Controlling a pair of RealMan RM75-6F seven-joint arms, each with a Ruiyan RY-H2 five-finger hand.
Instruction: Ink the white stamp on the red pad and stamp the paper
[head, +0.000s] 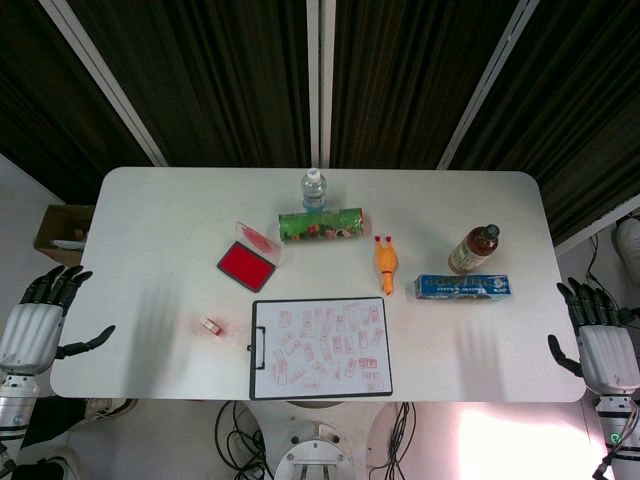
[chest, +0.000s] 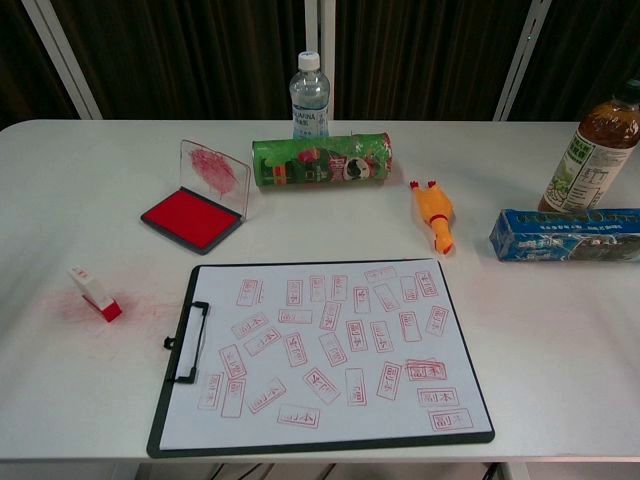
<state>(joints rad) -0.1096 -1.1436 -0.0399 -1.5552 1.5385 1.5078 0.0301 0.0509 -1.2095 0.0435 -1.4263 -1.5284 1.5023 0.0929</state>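
The white stamp (head: 210, 324) (chest: 94, 293) stands upright on the table left of the clipboard, its red face down on a smear of red ink. The red ink pad (head: 246, 265) (chest: 190, 217) sits open behind it, its clear lid (chest: 213, 174) standing up. The paper (head: 320, 345) (chest: 325, 347), covered with several red stamp marks, is clipped to a black clipboard. My left hand (head: 40, 318) hangs open beyond the table's left edge. My right hand (head: 600, 335) hangs open off the right edge. Neither hand shows in the chest view.
Behind the paper lie a green chip can (head: 321, 225) (chest: 322, 160) and a water bottle (head: 314, 189) (chest: 309, 95). A rubber chicken (head: 386, 263) (chest: 433, 213), a blue box (head: 462, 287) (chest: 566, 235) and a tea bottle (head: 473, 249) (chest: 592, 152) stand to the right.
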